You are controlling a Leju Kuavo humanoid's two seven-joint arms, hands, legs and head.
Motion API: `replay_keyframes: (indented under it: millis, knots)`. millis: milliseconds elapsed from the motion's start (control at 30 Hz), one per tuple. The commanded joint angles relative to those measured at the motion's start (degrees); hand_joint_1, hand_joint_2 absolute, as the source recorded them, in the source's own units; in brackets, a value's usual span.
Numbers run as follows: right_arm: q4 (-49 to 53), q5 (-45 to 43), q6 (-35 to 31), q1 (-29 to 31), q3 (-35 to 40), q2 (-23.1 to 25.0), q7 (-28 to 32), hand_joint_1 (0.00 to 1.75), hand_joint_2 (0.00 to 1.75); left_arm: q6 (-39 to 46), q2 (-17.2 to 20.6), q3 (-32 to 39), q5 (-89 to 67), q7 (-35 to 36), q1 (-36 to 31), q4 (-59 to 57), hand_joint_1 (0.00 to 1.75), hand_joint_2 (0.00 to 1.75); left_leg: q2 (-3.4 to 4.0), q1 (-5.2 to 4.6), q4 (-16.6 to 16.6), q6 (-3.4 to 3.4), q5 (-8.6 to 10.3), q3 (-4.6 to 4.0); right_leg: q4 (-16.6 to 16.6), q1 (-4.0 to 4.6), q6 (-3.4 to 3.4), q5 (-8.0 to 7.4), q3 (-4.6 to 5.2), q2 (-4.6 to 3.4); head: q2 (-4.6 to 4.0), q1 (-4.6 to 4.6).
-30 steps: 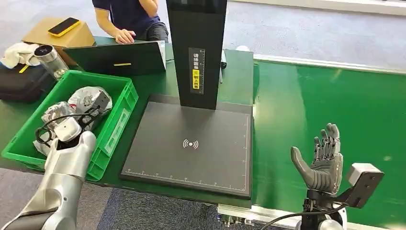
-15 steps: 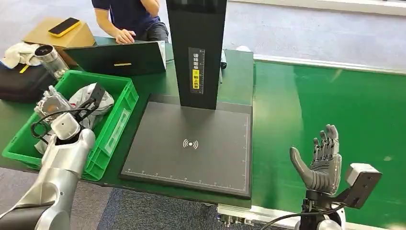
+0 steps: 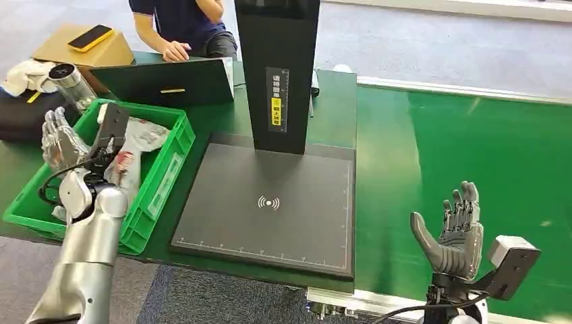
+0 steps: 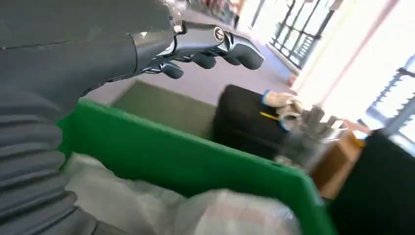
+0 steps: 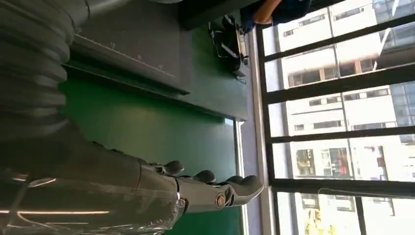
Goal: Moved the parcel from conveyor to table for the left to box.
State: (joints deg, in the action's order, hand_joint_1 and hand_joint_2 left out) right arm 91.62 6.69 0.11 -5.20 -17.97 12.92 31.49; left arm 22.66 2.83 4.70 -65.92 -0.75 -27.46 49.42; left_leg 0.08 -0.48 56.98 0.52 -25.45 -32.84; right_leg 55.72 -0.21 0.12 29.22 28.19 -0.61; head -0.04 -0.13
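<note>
White plastic-wrapped parcels [image 3: 138, 135] lie inside the green crate [image 3: 172, 158] at the left of the table. My left hand [image 3: 59, 140] is raised above the crate's left rim, fingers spread, holding nothing; the left wrist view shows its fingers [image 4: 215, 46] over the crate wall [image 4: 195, 161] and a parcel [image 4: 230, 210] below. My right hand [image 3: 453, 229] stands upright over the green conveyor [image 3: 472, 148], fingers apart and empty. In the right wrist view its fingers [image 5: 215, 188] stretch over the conveyor [image 5: 147, 127].
A black scanning pad [image 3: 270, 202] with a tall black post [image 3: 276, 67] fills the table's middle. Behind the crate are a laptop [image 3: 165, 81], a metal flask [image 3: 71, 84], a black bag [image 3: 27, 115] and a cardboard box with a yellow phone [image 3: 90, 37]. A person [image 3: 179, 27] sits at the far edge.
My left hand has lifted out of the crate and swung to its left rim, fingers spreading. The parcels stay in the crate. My right hand has barely moved.
</note>
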Motion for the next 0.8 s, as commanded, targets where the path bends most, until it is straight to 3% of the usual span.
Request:
replay_keyframes:
  millis: [33,300,400,500,600,667,700,733,800]
  knots:
    - [-0.3,0.2,-0.4,0.0,0.3,0.5,0.3,0.0,1.75,3.0,-4.0,2.1,5.1,-2.8,6.8,15.4,0.0,0.0,-0.02,0.02,0.0,-0.08,-0.02,0.08,-0.1,0.02,0.0,0.02,-0.1,0.05,0.0,0.02]
    - [-0.3,0.2,-0.4,0.0,0.3,0.5,0.3,0.0,1.75,3.0,-3.8,2.1,5.1,-2.8,6.7,15.4,0.0,0.0,-0.06,0.04,-0.1,-0.11,0.01,0.13,-0.1,0.02,0.0,0.01,-0.14,0.1,0.0,0.0]
    - [0.1,0.2,-1.0,0.0,0.5,1.0,0.4,0.0,1.75,6.9,-6.7,2.4,14.4,-9.6,10.3,18.5,0.0,0.0,-0.07,0.03,-0.1,-0.12,-0.01,0.2,-0.1,0.02,0.01,0.02,-0.22,0.12,0.0,-0.02]
    - [0.1,0.8,-1.0,0.7,1.6,1.1,0.6,0.0,1.75,5.1,-9.9,0.7,20.5,-12.8,14.5,21.1,0.0,0.0,0.05,-0.01,-0.2,-0.08,-0.05,0.3,-0.2,-0.03,0.03,0.03,-0.3,-0.01,0.02,0.0]
    - [-1.0,3.9,-1.2,2.0,3.6,-0.2,0.2,0.0,1.75,-9.9,-11.9,-2.3,38.0,-21.7,17.3,22.6,0.0,0.0,-0.01,-0.02,-0.1,-0.1,-0.06,0.3,-0.2,-0.02,0.04,0.05,-0.32,0.05,0.0,-0.02]
    - [-3.1,7.5,-2.7,3.3,5.1,-1.1,0.0,0.0,1.75,-22.8,-12.3,-3.2,48.3,-20.9,18.4,20.0,0.0,0.0,-0.01,-0.02,-0.1,-0.09,-0.04,0.19,-0.1,-0.02,0.04,0.03,-0.22,0.05,0.0,0.0]
    - [-4.5,9.4,-3.5,4.2,6.2,-1.7,-0.2,0.0,1.75,-30.2,-13.2,-2.6,55.7,-24.4,18.8,17.7,0.0,0.0,0.03,-0.04,-0.2,-0.1,-0.02,0.31,-0.2,-0.03,0.05,-0.01,-0.33,0.02,0.0,-0.02]
    - [-5.5,10.6,-3.5,4.8,7.0,-2.0,-0.5,0.0,1.75,-33.1,-13.1,-2.9,58.2,-25.2,19.2,16.1,0.0,1.75,0.09,-0.06,-0.2,-0.05,0.0,0.27,-0.2,-0.05,0.05,-0.03,-0.26,-0.06,0.0,0.02]
    - [-6.4,12.3,-3.1,5.3,8.1,-2.5,-1.4,0.0,1.75,-38.2,-13.7,-3.1,62.9,-26.3,20.1,13.9,0.0,1.75,0.11,-0.05,-0.2,-0.07,0.0,0.33,-0.3,-0.03,0.06,-0.06,-0.32,-0.07,0.02,0.0]
